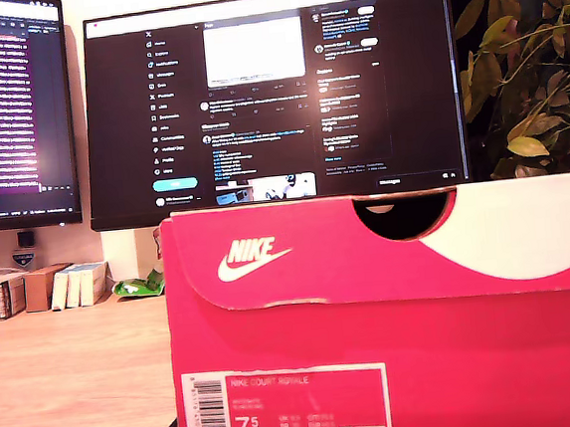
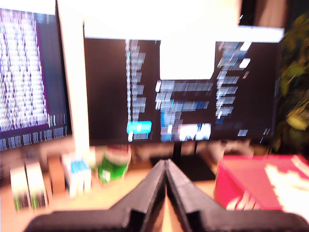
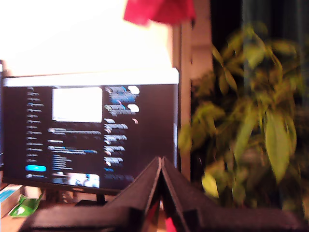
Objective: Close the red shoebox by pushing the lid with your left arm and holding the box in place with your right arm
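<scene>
red shoebox [image 1: 394, 314]: fills lower right of the exterior view, on counter [image 1: 70, 382], lid seemingly down; first end effector [image 2: 165, 166] and second end effector [image 3: 160, 164]: both clenched, empty, likely clear of box

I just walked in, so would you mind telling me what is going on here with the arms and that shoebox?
Nothing is being handled at this moment. The red shoebox sits on the wooden desk in front of the monitor, filling the lower right of the exterior view, and its lid looks down. My first gripper and my second gripper are both shut on nothing, raised and facing the monitor; both wrist views are blurred. A leafy plant stands at the exterior view's right.
</scene>
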Motion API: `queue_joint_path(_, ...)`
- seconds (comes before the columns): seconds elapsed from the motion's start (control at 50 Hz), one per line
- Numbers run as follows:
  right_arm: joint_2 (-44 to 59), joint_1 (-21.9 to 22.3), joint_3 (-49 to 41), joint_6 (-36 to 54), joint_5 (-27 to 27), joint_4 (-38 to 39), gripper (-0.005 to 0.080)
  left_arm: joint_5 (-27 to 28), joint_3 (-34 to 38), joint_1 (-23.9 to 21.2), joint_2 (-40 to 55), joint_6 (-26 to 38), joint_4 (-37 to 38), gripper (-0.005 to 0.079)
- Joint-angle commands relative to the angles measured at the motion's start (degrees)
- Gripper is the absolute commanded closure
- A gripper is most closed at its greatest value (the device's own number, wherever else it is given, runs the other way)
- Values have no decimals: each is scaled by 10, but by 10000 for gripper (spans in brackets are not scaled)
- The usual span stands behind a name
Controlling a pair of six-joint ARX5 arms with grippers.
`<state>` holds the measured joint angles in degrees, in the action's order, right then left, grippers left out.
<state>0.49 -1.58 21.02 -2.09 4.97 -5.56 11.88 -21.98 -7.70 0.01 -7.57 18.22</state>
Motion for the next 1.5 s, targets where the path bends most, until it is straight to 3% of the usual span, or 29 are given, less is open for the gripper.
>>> queue_joint_path(0.0, -3, -2, -22, -7, -7, 21, 764, -2, 14, 1, -6, -14, -28, 761)
queue_joint_path(0.36, -4, -3, -124, -9, -11, 104, 764, -14, 105, -1, -6, -25, -147, 761)
queue_joint_path(0.68, -4, -4, -178, 8, -12, 113, 764, -34, 178, -2, -6, -23, -169, 761)
queue_joint_path(0.92, -4, -4, -207, 22, -26, 109, 764, -80, 192, -2, -6, 3, -136, 761)
queue_joint_path(1.32, -4, -4, -208, 23, -53, -42, 764, -98, 199, -2, -6, 2, -16, 761)
queue_joint_path(1.48, -3, -4, -208, -13, -66, -42, 764, -131, 199, -2, -6, -4, 34, 761)
